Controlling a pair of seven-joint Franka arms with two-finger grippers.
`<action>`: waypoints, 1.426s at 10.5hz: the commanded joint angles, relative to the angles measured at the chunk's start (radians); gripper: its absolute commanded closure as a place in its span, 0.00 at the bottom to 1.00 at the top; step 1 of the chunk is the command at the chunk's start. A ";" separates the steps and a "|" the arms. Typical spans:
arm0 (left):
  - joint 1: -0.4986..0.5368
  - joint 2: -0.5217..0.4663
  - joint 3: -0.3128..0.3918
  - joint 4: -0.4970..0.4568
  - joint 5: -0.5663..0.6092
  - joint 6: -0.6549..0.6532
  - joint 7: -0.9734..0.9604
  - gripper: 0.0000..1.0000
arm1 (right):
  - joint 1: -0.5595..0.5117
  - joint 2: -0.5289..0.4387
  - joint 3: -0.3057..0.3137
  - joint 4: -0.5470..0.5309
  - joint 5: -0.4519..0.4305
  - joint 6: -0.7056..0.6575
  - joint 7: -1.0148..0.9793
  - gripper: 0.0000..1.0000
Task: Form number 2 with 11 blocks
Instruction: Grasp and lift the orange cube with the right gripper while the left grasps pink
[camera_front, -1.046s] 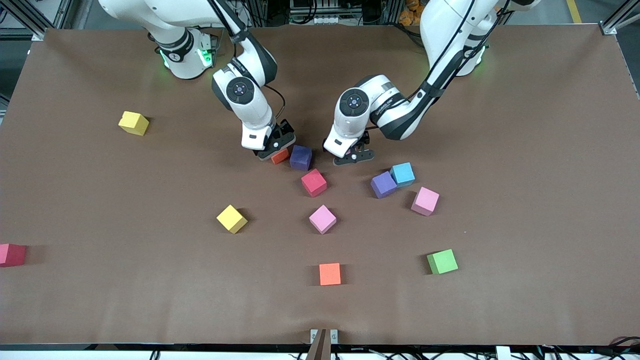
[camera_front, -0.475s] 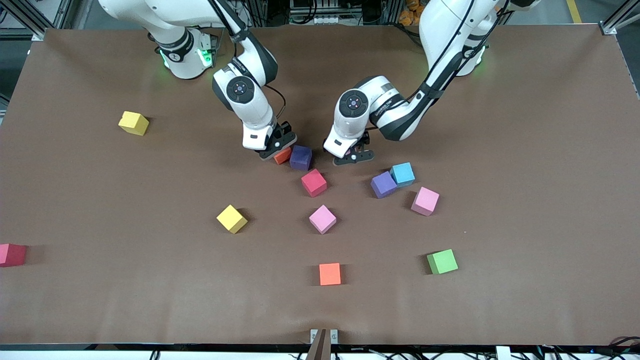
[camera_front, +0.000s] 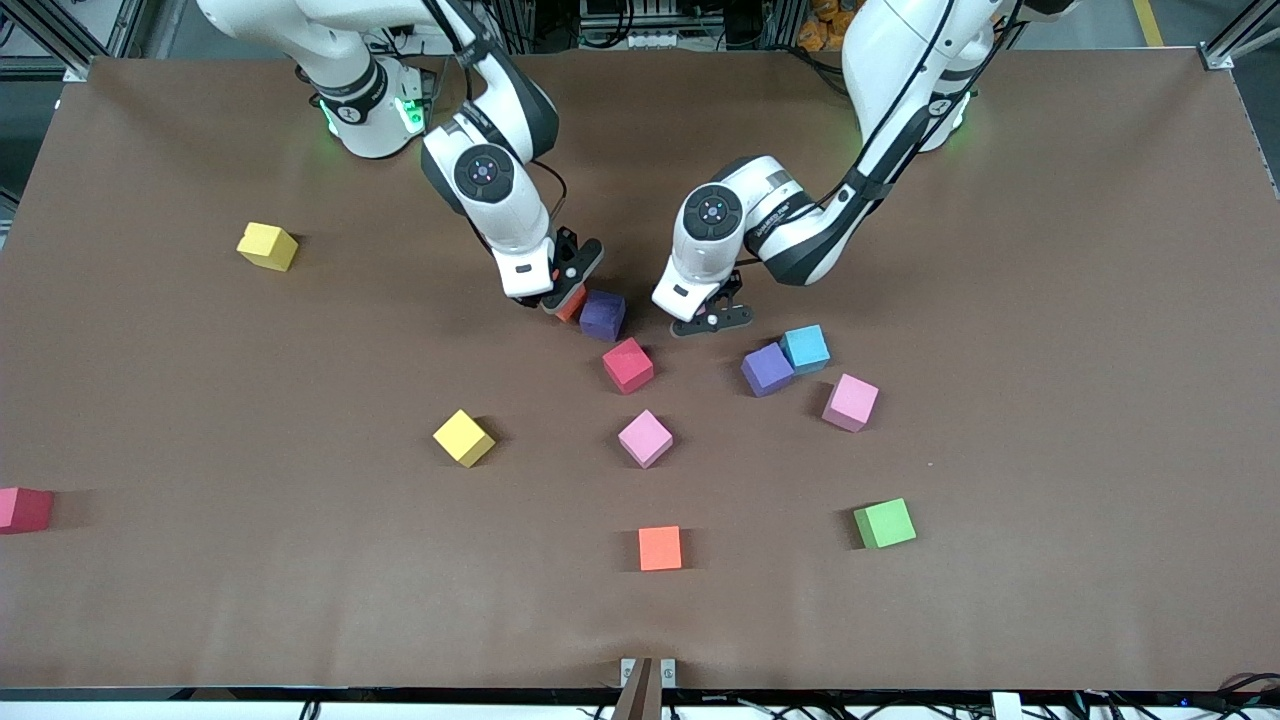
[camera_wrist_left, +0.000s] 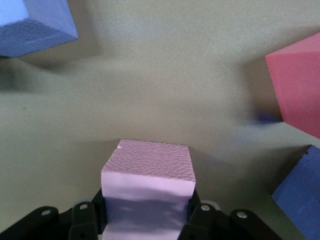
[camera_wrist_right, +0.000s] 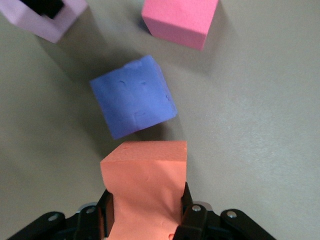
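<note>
Brown surface (camera_front: 1000, 250), blocks scattered. Right pincer (camera_wrist_right: 145, 220) grips orange block (camera_wrist_right: 145, 190), purple block (camera_wrist_right: 132, 95) just ahead. Left pincer (camera_wrist_left: 145, 220) grips pink block (camera_wrist_left: 147, 187). Lift both straight, avoiding neighbours.

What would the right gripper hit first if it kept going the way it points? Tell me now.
Likely the dark purple block. The right gripper is shut on an orange block, and the purple one lies just ahead of it with a narrow gap. Height above the table is unclear, so it might pass over.
</note>
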 joint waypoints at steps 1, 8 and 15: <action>0.003 -0.005 0.028 0.036 0.024 -0.034 -0.033 1.00 | 0.004 -0.086 0.008 -0.003 0.015 -0.108 -0.086 1.00; 0.060 -0.098 0.036 0.079 0.024 -0.176 -0.580 1.00 | 0.042 -0.093 0.139 -0.073 0.016 -0.025 -0.377 1.00; 0.135 -0.180 0.006 -0.090 0.007 -0.041 -0.829 1.00 | 0.094 0.055 0.136 -0.107 0.003 0.158 -0.387 1.00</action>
